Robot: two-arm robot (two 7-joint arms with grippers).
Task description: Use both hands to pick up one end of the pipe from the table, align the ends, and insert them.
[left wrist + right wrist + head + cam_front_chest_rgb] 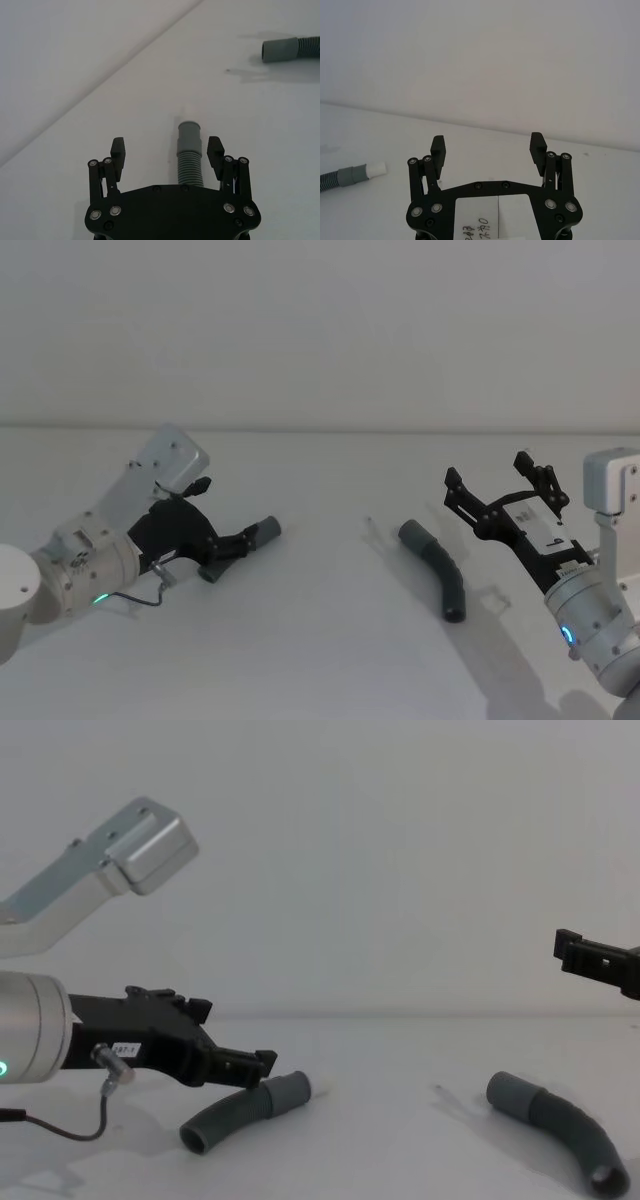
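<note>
Your left gripper (pixel 166 146): fingers spread, bottom centre.
Hose (pixel 190 152): between them, centre.
Second hose (pixel 290 48): upper right of frame.

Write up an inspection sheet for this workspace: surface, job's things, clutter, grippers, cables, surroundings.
Surface: white table, matte and unmarked.
Job's things: left hose piece lies flat with its cuff toward the middle. The right hose piece lies apart from it, curved, with an open cuff. The two are not joined.
Clutter: nothing seen.
Grippers: left gripper is low at the table, jaws open on either side of the left hose piece. The right gripper is raised beside the right hose piece, jaws open and empty.
Cables: a thin dark cable loops from the left wrist.
Surroundings: plain pale wall behind the table.
</note>
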